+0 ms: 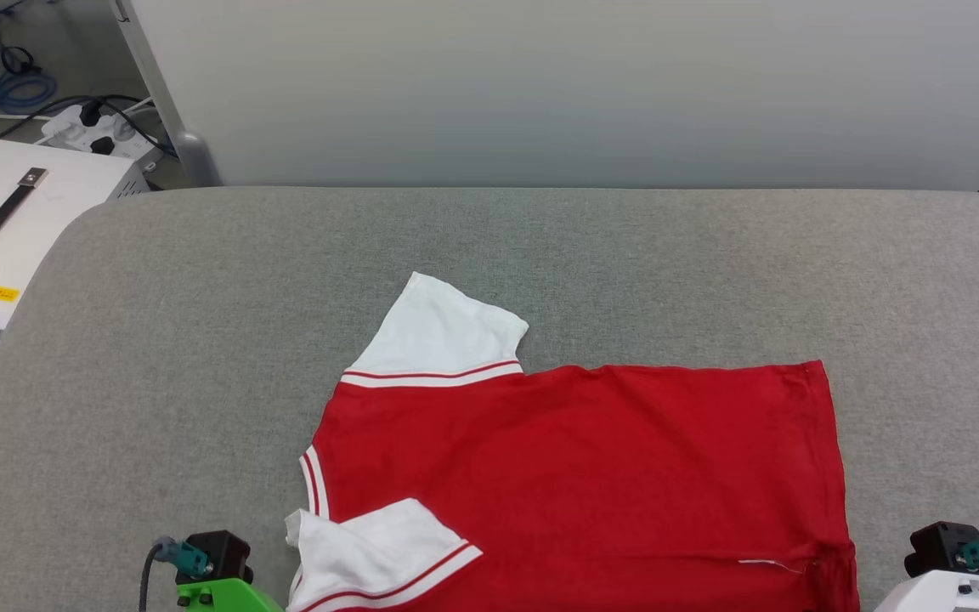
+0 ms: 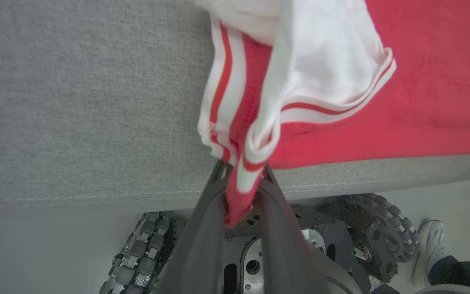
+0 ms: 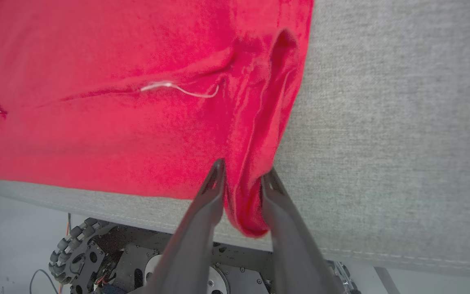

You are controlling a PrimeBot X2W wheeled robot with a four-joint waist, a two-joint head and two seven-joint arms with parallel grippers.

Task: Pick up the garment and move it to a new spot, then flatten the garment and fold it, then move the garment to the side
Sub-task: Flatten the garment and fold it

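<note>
You face a broad grey woven-fabric tabletop (image 1: pixel 540 246) with a rounded far-left corner; its far edge meets a plain pale wall (image 1: pixel 591 85), and its stitched near edge shows in both wrist views. Bare grey cloth lies open beyond the shirt and to either side of it. The red jersey T-shirt with white short sleeves and red-white striped trim (image 1: pixel 583 459) lies flat at the near edge, long axis running left to right: collar end towards your left, hem towards your right. One sleeve points away towards the wall; the other is folded over the red body at the near left. Off the table's left corner sits a white case with a black strap handle (image 1: pixel 5 221). The left gripper (image 2: pixel 243 167) has its fingers pinched on bunched sleeve and trim. The right gripper (image 3: pixel 244 167) has its fingers opening around a fold of the red hem corner. A pale shoe (image 2: pixel 433 245) stands on the floor.
</note>
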